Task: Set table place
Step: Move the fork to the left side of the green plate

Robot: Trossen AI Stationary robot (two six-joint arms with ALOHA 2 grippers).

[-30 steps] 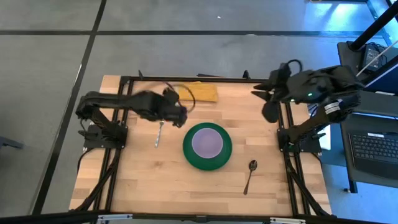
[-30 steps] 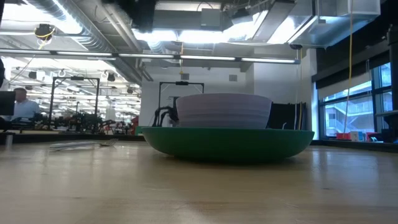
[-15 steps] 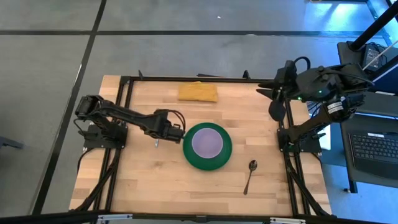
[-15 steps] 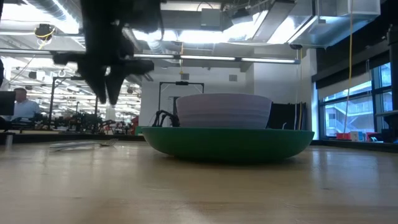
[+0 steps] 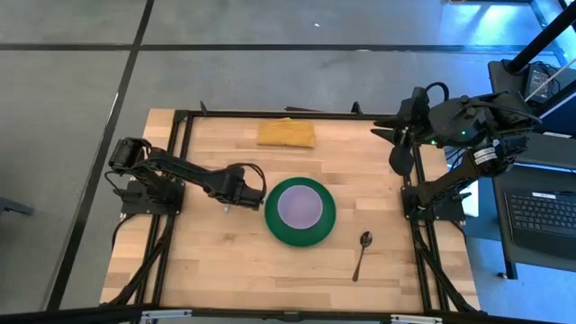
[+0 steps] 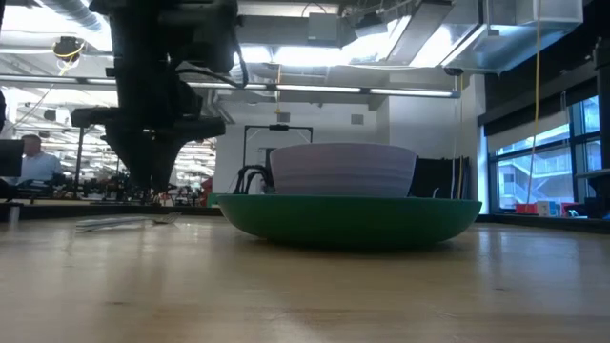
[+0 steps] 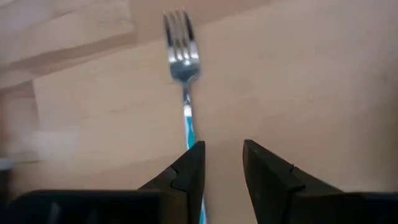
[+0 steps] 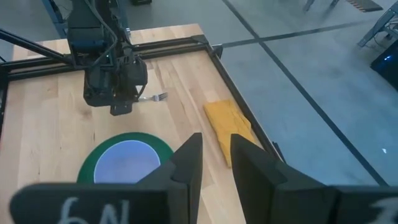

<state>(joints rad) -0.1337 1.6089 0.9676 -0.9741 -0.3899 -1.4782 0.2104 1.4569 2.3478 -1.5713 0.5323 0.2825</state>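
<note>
The green plate (image 5: 300,212) lies at the table's middle with the lilac bowl (image 5: 300,206) standing on it; both show in the low view, plate (image 6: 348,219) and bowl (image 6: 343,170). The fork (image 7: 181,59) lies flat on the wood to the left of the plate. My left gripper (image 7: 222,149) hangs open just above the fork's handle, which runs under one finger; it also shows in the high view (image 5: 236,193) and the low view (image 6: 152,186). The spoon (image 5: 362,254) lies to the near right of the plate. My right gripper (image 5: 400,148) is open over the table's right edge.
The yellow folded cloth (image 5: 286,133) lies at the far edge. The black frame rails (image 5: 180,162) run along the table's left, right and far sides. Bare wood (image 5: 225,270) lies near the front edge. A person sits far off in the room (image 6: 33,157).
My left gripper has swung from beside the yellow cloth toward the near edge and come down over the fork, left of the plate. My right gripper has barely moved. The fork, plate, bowl and spoon have stayed where they were.
</note>
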